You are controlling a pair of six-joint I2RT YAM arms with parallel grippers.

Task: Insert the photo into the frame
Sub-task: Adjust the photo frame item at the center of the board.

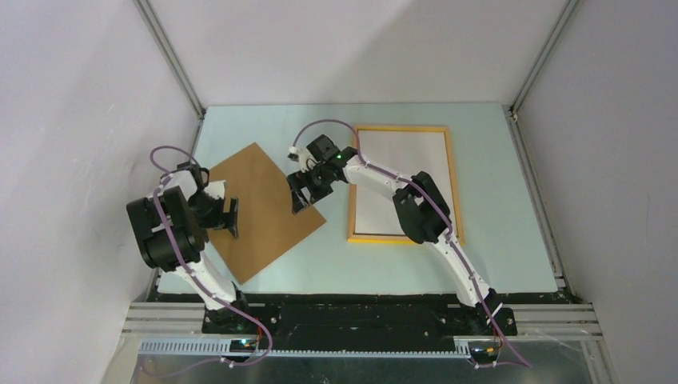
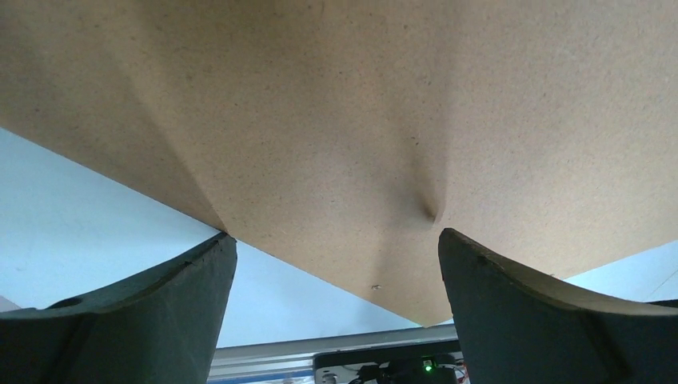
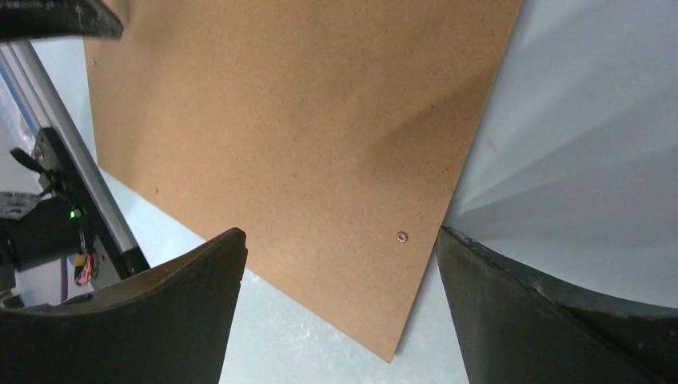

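Pale green worktop [image 1: 496, 240] lies inside plain grey-white walls [image 1: 80, 80], with a metal rail along its near edge.

The left tool [image 1: 229, 216] sits at the left edge of the brown backing board [image 1: 260, 208]. In the left wrist view its tool [image 2: 333, 238] has both dark fingers [image 2: 144, 312] spread wide, and nothing is held between them. The board [image 2: 320, 120] fills the space ahead of them, one corner pointing toward the rail. Whether the fingers touch the board cannot be told.

The right tool [image 1: 302, 192] hovers at the right edge of the board, near its right-hand corner. In the right wrist view this tool [image 3: 340, 234] is also spread and holds nothing. A corner of the board [image 3: 280, 120], carrying a small metal stud [image 3: 401, 236], lies between its fingers [image 3: 160, 320] over the worktop [image 3: 304, 344].

The board lies turned like a diamond, between the two tools.

The frame [image 1: 400, 128] lies flat to the right of the board, apart from it, its long sides running away from the arms. A white sheet [image 1: 400, 152] fills it. Whether that is the photo cannot be told.

The right arm [image 1: 420, 212] reaches across the frame from its near right corner toward the board, covering some of it. The left arm [image 1: 172, 232] stands just left of the board.
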